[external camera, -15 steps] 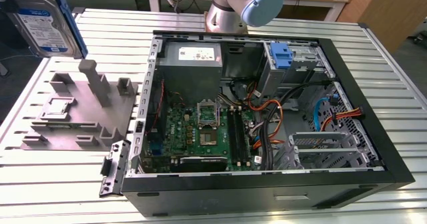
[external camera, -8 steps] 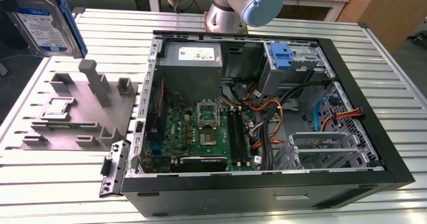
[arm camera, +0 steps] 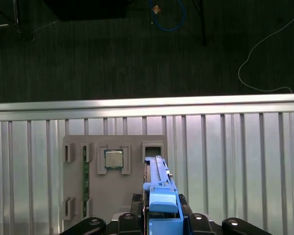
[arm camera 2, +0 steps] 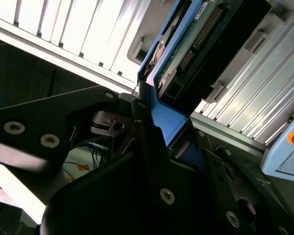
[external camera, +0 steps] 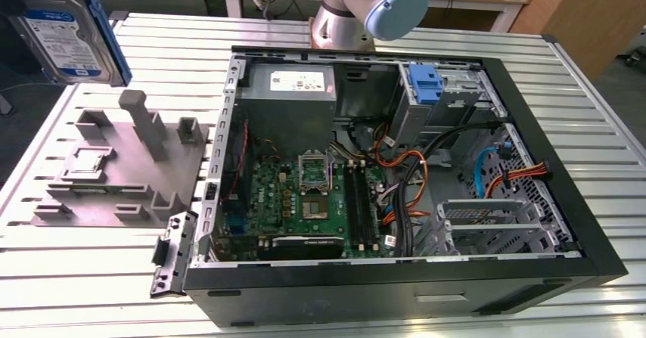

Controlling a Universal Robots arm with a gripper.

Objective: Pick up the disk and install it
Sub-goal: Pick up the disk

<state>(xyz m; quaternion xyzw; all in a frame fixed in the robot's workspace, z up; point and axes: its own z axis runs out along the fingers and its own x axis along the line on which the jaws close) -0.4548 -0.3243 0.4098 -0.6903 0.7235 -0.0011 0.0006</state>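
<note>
My hand is closed on the blue rail of the flat silver hard disk, which I hold on edge well above the grey fixture tray. Risk: the rail flexes and the disk twists free. Beside the tray, orange cables in the open black computer case may snag it.

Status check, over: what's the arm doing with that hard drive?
Gripper shut on the disk. Disk held in the air above the grey fixture, outside the open computer case. No obstacle seen between them.
</note>
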